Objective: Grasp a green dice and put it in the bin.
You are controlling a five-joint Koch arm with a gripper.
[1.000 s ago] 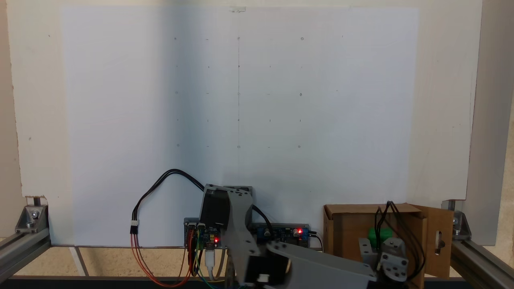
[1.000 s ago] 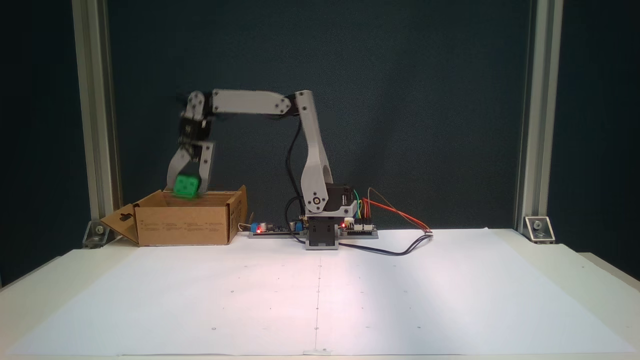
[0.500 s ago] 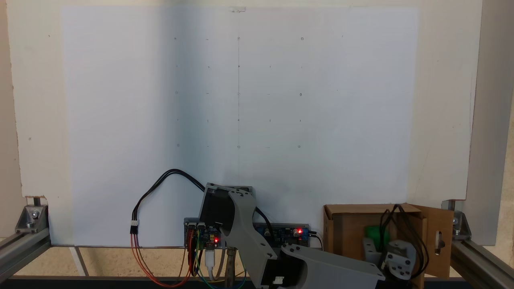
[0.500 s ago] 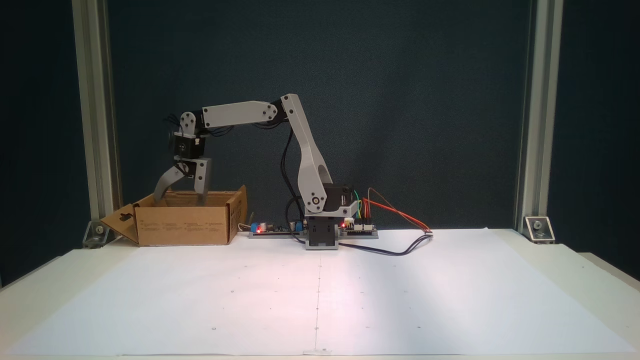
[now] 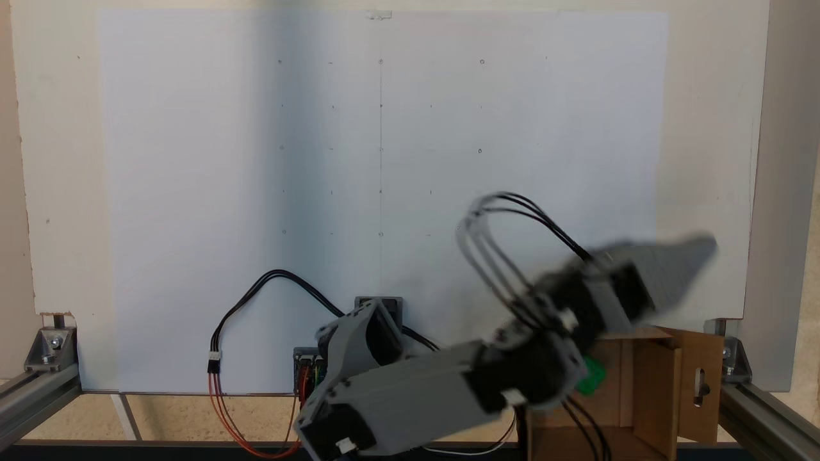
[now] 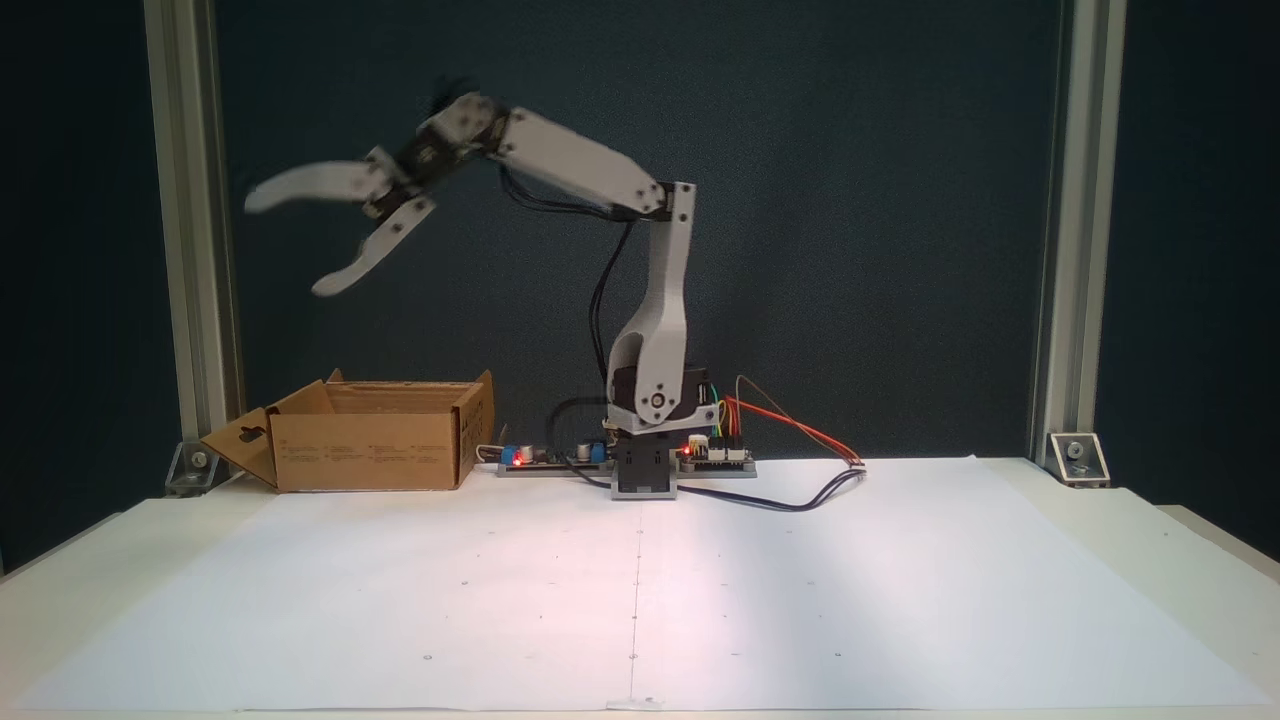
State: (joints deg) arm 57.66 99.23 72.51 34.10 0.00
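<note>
The green dice (image 5: 590, 378) lay inside the bin (image 6: 370, 450) while the empty gripper (image 6: 285, 242), jaws spread, hung well above it, so only parking the arm apparently remained.

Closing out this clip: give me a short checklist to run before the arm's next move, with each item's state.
1. Gripper open and holding nothing: ok.
2. Green dice inside the bin: ok, a green patch shows in the box from above.
3. Gripper raised well above the bin's rim: ok.
4. Dice at rest on the bin's floor: cannot tell, the arm partly covers it.
5. White sheet free of obstacles for the return: ok.
</note>
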